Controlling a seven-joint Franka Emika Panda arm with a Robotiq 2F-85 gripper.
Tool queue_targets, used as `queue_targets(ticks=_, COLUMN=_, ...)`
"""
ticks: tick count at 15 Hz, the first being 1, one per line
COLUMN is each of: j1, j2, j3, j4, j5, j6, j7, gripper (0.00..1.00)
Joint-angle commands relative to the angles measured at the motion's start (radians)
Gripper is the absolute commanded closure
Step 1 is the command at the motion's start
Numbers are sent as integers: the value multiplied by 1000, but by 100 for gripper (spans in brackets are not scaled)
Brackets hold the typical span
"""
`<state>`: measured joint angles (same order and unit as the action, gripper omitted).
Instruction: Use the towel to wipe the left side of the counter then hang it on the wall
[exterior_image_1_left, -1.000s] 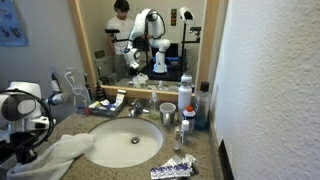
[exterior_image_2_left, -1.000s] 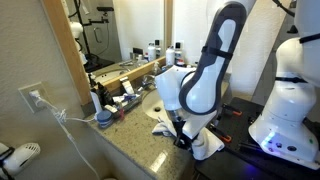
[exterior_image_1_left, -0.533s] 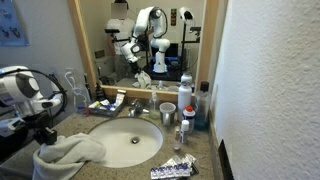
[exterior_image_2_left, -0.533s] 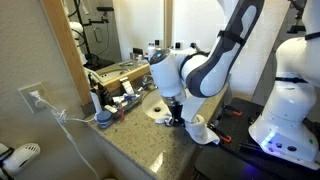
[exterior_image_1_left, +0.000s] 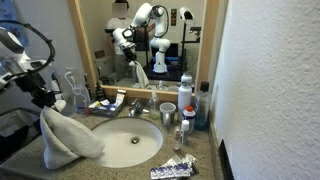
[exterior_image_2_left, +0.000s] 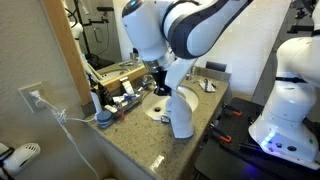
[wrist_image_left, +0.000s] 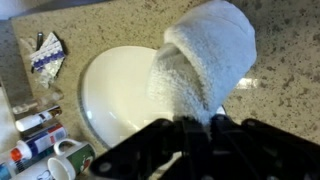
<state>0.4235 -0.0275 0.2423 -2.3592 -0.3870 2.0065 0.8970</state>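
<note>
My gripper (exterior_image_1_left: 47, 98) is shut on the pale grey-white towel (exterior_image_1_left: 66, 137) and holds it by its top. The towel hangs down in a long fold, with its lower end near the speckled counter (exterior_image_1_left: 205, 160) beside the oval white sink (exterior_image_1_left: 130, 146). In an exterior view the gripper (exterior_image_2_left: 160, 88) holds the towel (exterior_image_2_left: 180, 112) above the counter (exterior_image_2_left: 140, 140). In the wrist view the towel (wrist_image_left: 200, 60) drops from the black jaws (wrist_image_left: 198, 122) over the sink (wrist_image_left: 115, 90) and counter (wrist_image_left: 280, 80). The rough white wall (exterior_image_1_left: 270, 80) rises on the right.
Toiletries crowd the back of the counter: a white cup (exterior_image_1_left: 167, 113), a dark bottle (exterior_image_1_left: 186, 92), a small bottle (exterior_image_1_left: 188, 120) and tubes. A blue packet (exterior_image_1_left: 172, 169) lies at the counter's front. A wood-framed mirror (exterior_image_1_left: 140, 40) stands behind. A wall outlet with a cord (exterior_image_2_left: 38, 98) is close by.
The arm has risen and lifted the towel's top off the counter. The towel lay bunched at the sink's edge before; now it hangs down from the gripper.
</note>
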Motion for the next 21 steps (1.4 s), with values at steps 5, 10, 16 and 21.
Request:
queue_targets(ticks=5, j1=-81, j2=-157, j3=90, j4=159, j5=-166, j6=-411, j7=-28, gripper=98)
queue_targets(ticks=10, j1=-119, j2=-150, j3=97, j4=297, j5=-381, j6=-590, j7=-146, gripper=98)
queue_targets(ticks=16, j1=-131, j2=-151, j3=83, j4=329, j5=-468, j6=-553, j7=-250, gripper=91)
queue_targets(ticks=21, j1=-155, j2=-153, j3=71, j4=335, j5=-514, j6=-569, j7=-164, gripper=98)
